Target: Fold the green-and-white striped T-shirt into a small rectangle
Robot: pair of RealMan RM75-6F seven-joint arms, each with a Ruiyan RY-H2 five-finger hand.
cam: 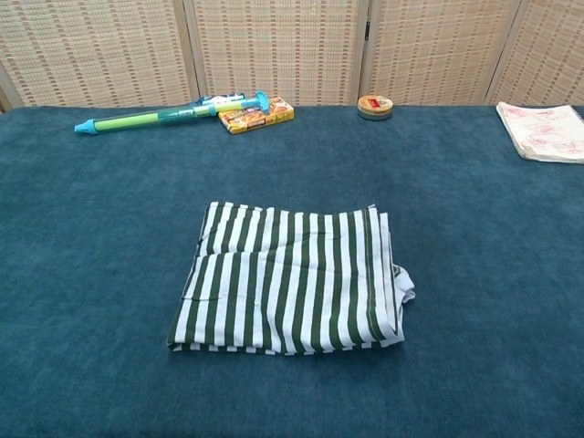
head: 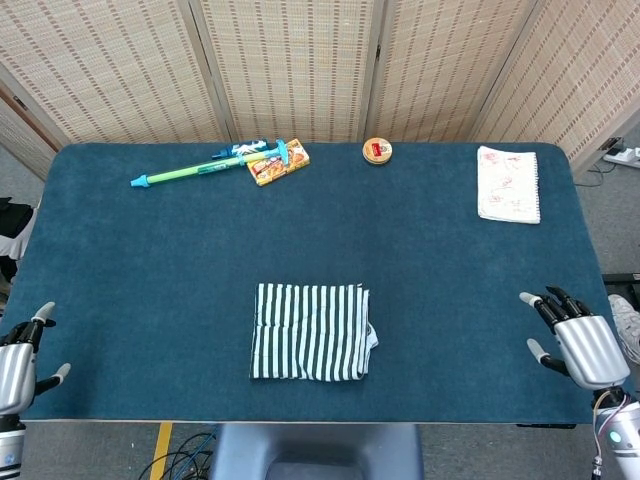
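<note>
1. T-shirt (head: 311, 331) lies folded into a striped rectangle on the blue table (head: 430, 260), near its front edge — nothing touching it.
2. My left hand (head: 18, 361) hangs off the front-left corner, fingers spread, holding nothing.
3. My right hand (head: 578, 342) sits at the front-right edge — fingers apart, likewise unladen.

The green-and-white striped T-shirt (head: 312, 331) (cam: 290, 277) is lying flat on the blue desk (head: 150, 270), folded into a compact, roughly square rectangle. It is sitting toward the 6 o'clock side of the desk surface, close to the near edge and about centred left to right. Its stripes are running front to back. The left, near and far edges are lying fairly straight; at the 3 o'clock edge the layers are showing slightly offset, with a small bulge of fabric protruding about midway along it.
</note>
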